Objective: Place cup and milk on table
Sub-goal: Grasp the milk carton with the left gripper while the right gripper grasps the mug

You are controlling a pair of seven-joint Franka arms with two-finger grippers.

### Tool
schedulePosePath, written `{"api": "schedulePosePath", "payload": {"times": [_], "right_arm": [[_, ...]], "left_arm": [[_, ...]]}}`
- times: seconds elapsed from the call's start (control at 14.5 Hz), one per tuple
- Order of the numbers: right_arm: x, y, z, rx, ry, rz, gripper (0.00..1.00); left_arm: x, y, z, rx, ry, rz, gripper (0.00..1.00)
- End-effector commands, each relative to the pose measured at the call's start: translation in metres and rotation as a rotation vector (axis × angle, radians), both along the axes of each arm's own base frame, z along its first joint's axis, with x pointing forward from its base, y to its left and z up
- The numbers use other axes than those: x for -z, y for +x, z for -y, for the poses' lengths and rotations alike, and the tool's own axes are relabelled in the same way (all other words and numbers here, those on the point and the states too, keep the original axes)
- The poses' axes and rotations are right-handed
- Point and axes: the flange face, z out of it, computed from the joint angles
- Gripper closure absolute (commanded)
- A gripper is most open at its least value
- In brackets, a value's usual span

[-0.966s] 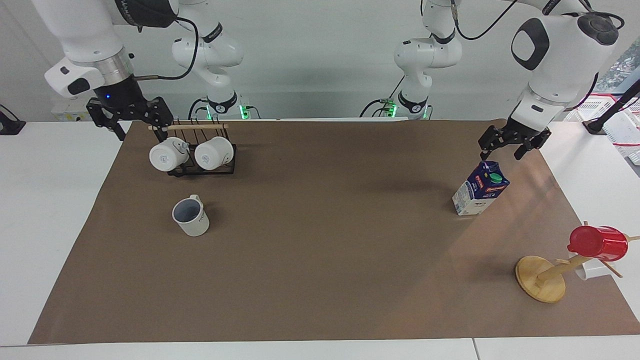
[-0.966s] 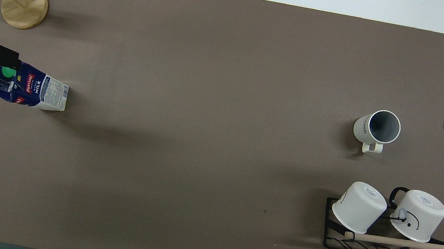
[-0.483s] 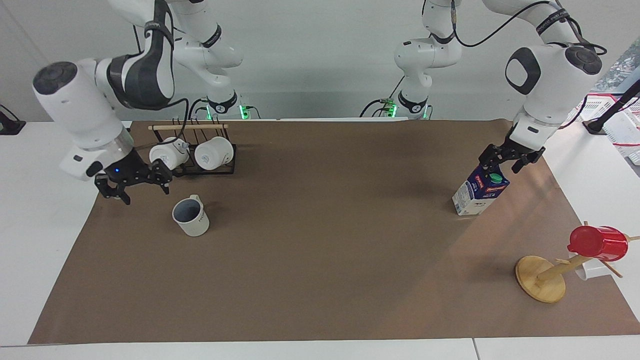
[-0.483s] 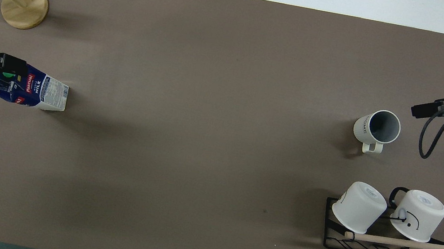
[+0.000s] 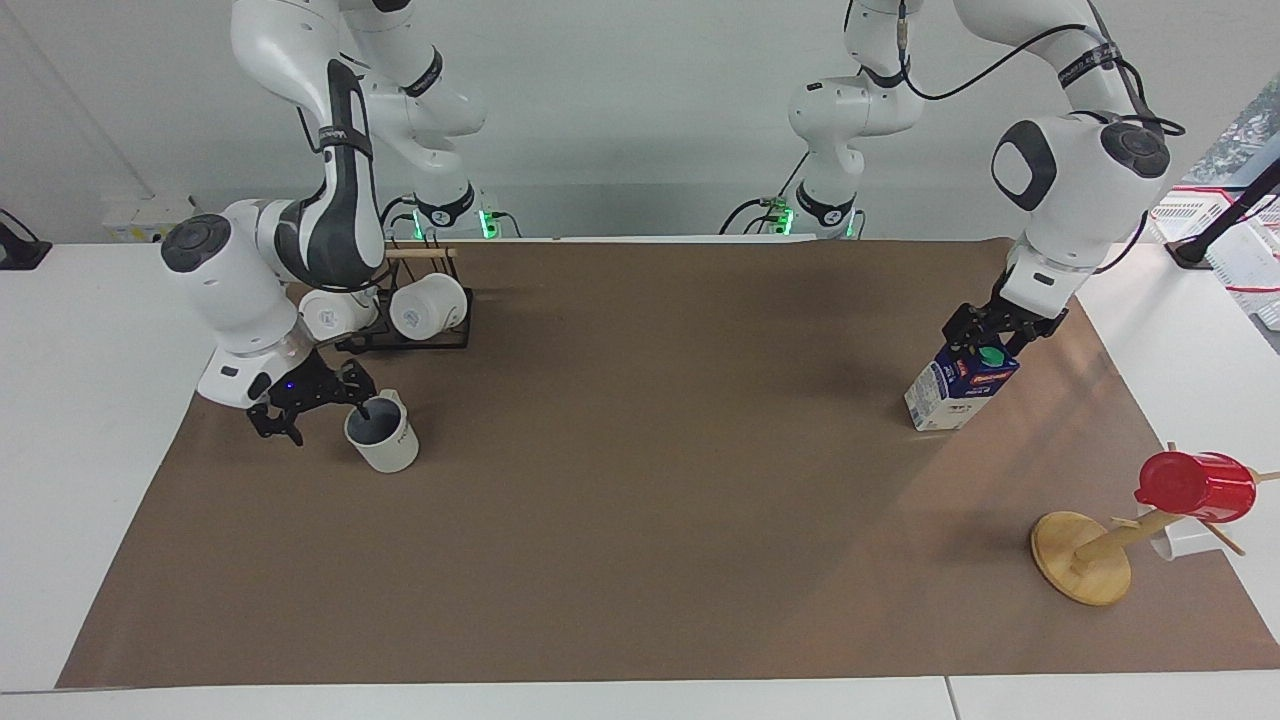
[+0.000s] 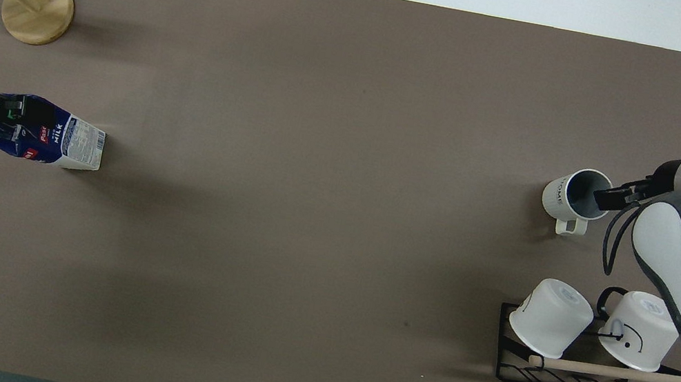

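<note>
The off-white cup (image 5: 385, 440) stands upright on the brown paper of the table (image 5: 640, 520), toward the right arm's end; it also shows in the overhead view (image 6: 574, 194). My right gripper (image 5: 315, 415) is open and low at the cup, with one finger inside the rim and the other outside. The milk (image 5: 960, 385) stands on the paper toward the left arm's end, and it shows in the overhead view (image 6: 59, 136). My left gripper (image 5: 985, 340) is open, its fingers down on either side of the carton's top by the green cap.
A black wire rack (image 5: 405, 340) with two white mugs stands nearer to the robots than the cup. A wooden mug tree (image 5: 1085, 560) with a red cup (image 5: 1195, 485) stands farther from the robots than the milk.
My right gripper has come down from higher up to the cup's rim. My left gripper has lowered from above the milk onto its top. Cup and milk have not moved.
</note>
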Motion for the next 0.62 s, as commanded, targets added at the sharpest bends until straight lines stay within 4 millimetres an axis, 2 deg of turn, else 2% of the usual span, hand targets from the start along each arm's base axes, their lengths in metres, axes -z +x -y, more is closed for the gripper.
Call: {"api": "schedulePosePath", "payload": {"times": [0.0,0.14,0.21,0.28,0.34,0.41,0.55], "right_arm": [[0.006,-0.003,-0.001,-0.016,0.012,0.027,0.1],[0.013,-0.007,-0.007,-0.015,0.012,0.028,0.16],[0.015,-0.008,-0.013,-0.015,0.015,0.029,0.18],[0.016,-0.009,-0.013,-0.009,0.016,0.029,0.2],[0.017,-0.01,-0.014,-0.009,0.016,0.029,0.24],[0.02,-0.011,-0.017,-0.011,0.016,0.028,0.26],[0.02,-0.012,-0.015,-0.007,0.014,0.039,0.32]], "left_arm": [[0.001,-0.004,0.0,-0.015,0.011,0.024,0.0],[0.0,-0.002,-0.001,-0.017,0.011,0.036,0.0],[-0.001,-0.001,-0.001,-0.018,0.011,0.044,0.13],[-0.001,0.0,-0.001,-0.023,0.011,0.05,0.4],[-0.002,0.0,-0.003,-0.053,0.009,0.052,0.85],[-0.002,0.001,-0.003,-0.067,0.008,0.058,1.0],[-0.002,0.002,-0.003,-0.066,0.008,0.057,1.0]]}}
